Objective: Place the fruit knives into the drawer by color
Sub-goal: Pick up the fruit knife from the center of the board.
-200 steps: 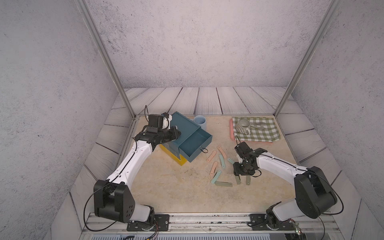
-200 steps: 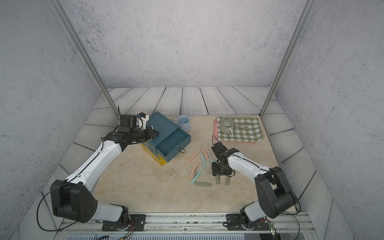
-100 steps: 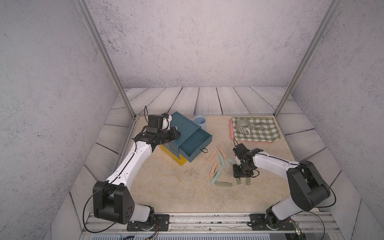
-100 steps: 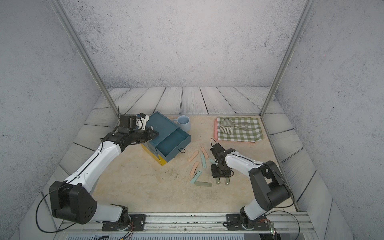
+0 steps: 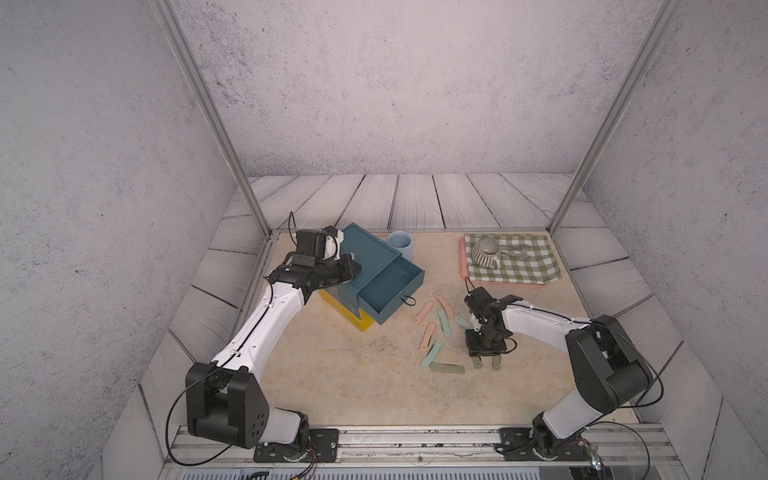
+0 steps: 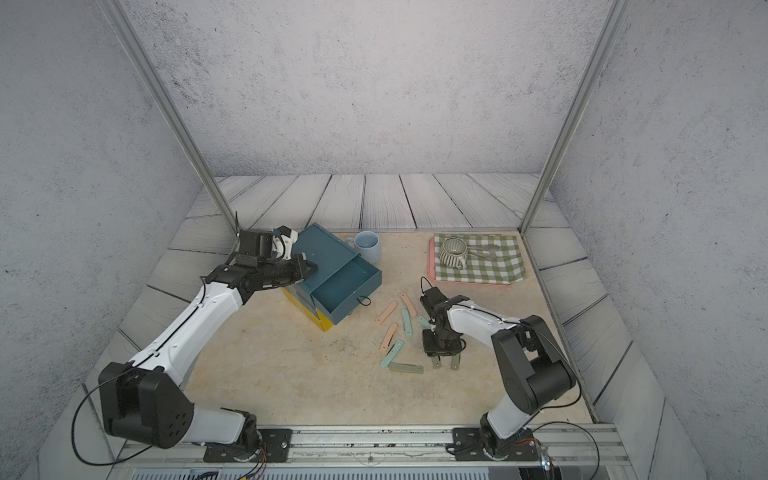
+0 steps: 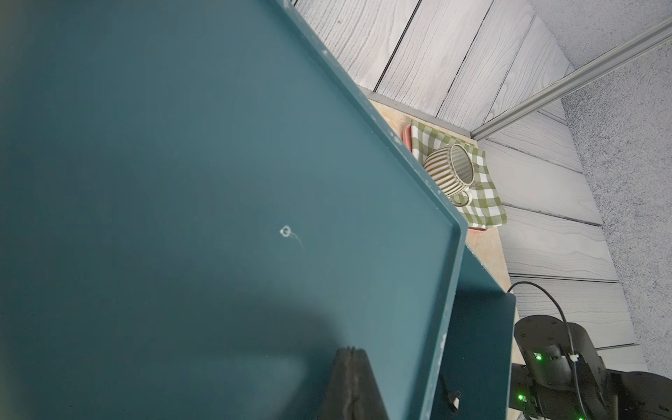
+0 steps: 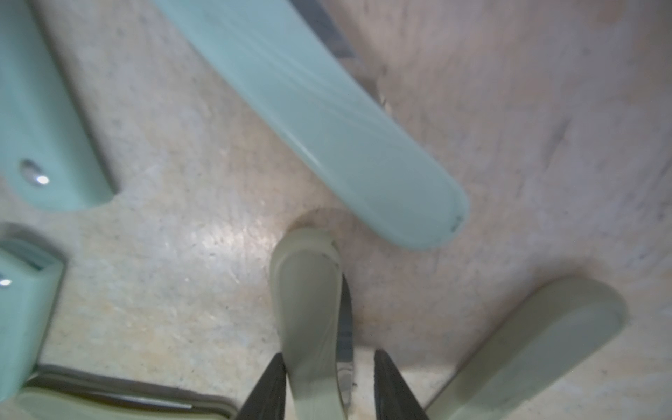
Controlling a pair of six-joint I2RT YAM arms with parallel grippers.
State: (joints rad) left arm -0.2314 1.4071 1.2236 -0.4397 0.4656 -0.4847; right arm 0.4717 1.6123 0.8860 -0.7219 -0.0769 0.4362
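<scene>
The drawer [image 5: 376, 255] is seen with its teal top tier [image 5: 388, 286] pulled out. The left gripper [image 7: 351, 354] is pressed together over the drawer's top; contact cannot be told. The fruit knives [image 5: 444, 321] are scattered on the table [image 5: 332, 374] near the drawer's open front. There the right gripper [image 8: 328, 354] is spread astride an olive knife [image 8: 309, 291], which is touched by one finger [image 8: 267, 385] only.

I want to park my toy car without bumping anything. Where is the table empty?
The big bare patch of table lies between the drawer chest, the left arm, the front rail and the fruit knives. A smaller one sits between the blue cup and the checked cloth. It is crowded around the knives, where the right gripper works.
</scene>
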